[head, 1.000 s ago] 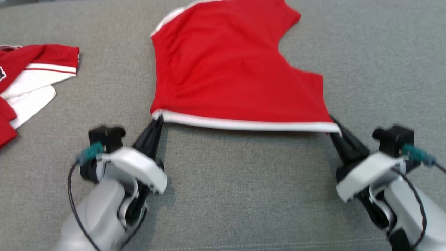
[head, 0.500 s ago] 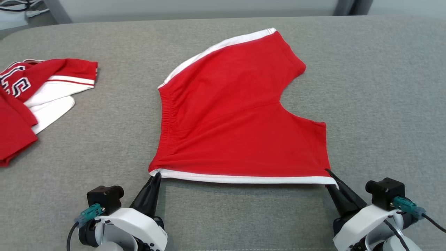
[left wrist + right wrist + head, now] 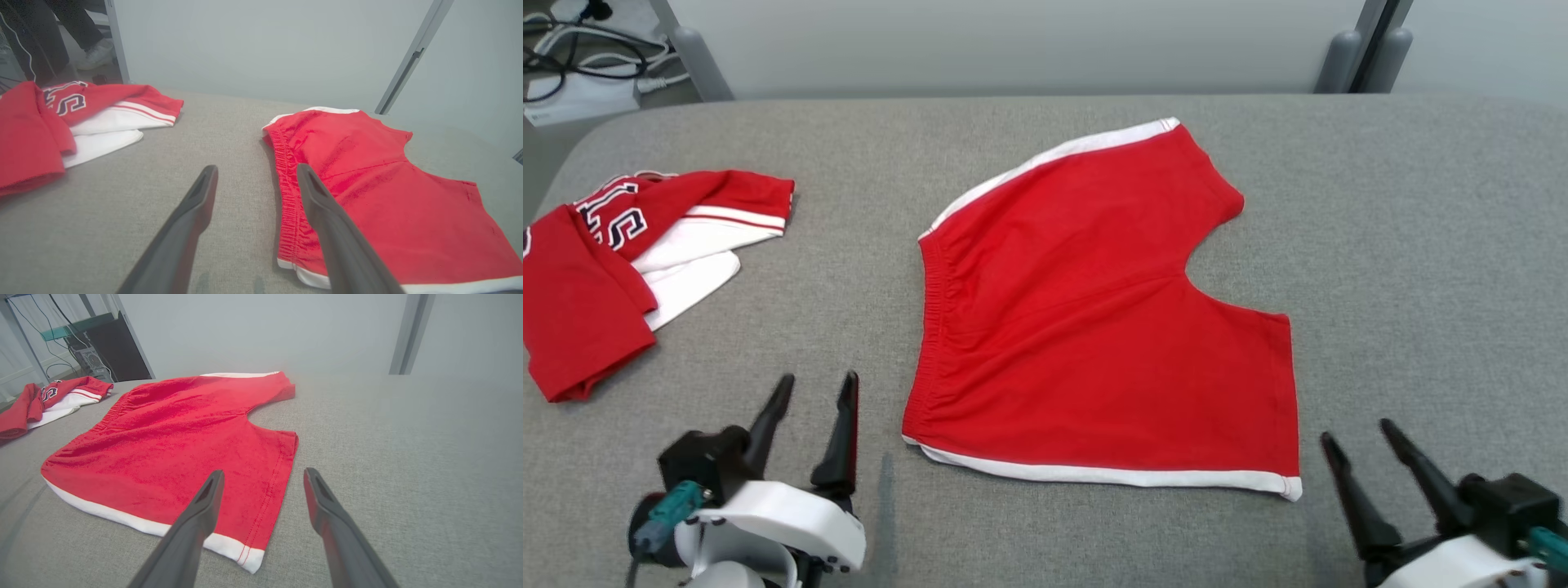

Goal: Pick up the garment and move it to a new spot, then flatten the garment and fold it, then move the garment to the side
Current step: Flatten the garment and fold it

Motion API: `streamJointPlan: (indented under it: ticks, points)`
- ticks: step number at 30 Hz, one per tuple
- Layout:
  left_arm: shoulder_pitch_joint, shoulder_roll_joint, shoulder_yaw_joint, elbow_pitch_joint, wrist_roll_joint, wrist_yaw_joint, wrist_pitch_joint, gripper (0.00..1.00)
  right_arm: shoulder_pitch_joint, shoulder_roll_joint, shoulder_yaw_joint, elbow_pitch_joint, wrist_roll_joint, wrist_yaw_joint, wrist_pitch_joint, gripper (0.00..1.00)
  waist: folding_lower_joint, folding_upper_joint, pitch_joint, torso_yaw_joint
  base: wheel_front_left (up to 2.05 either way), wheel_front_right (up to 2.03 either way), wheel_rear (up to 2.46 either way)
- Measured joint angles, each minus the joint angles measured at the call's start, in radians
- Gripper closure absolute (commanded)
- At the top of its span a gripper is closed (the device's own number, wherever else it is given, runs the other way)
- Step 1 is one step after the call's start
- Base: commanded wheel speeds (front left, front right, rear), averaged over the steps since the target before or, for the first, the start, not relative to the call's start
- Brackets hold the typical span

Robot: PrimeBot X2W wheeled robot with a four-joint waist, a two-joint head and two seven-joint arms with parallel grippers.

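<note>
Garment [image 3: 1094, 327], a pair of red shorts with white side stripes, lies spread flat and unfolded near the middle of the grey fabric-covered surface [image 3: 1421, 245]. Its gathered waistband [image 3: 931, 318] faces the surface's left end and both leg openings face the right end. One white stripe [image 3: 1111, 474] runs along the side nearest the surface's front edge. Left gripper [image 3: 818, 377] stands near that front edge, just to the left of the waistband corner, jaws spread, nothing between them, clear of the cloth. Right gripper [image 3: 1356, 430] stands near the front edge toward the right end, just past the hem corner, jaws spread and empty. A red-and-white jersey [image 3: 596, 310] lies crumpled at the surface's left end, well apart from the garment.
</note>
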Motion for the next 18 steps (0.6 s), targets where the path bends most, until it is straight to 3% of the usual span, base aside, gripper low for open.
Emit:
streamJointPlan:
  ticks: [7,18]
  points:
    - [0.0,0.083,0.058,-0.116,0.065,0.033,-0.013,0.0,0.025,0.055,-0.16,-0.077,-0.076,0.0,-0.077,0.0,0.0,0.0,-0.055,-0.002,0.0,0.0,0.0]
    - [0.102,0.172,0.099,-0.088,0.083,0.025,-0.013,0.0,0.085,0.115,-0.213,-0.045,-0.169,0.0,-0.107,0.0,0.0,0.0,-0.125,-0.006,0.0,0.0,0.0]
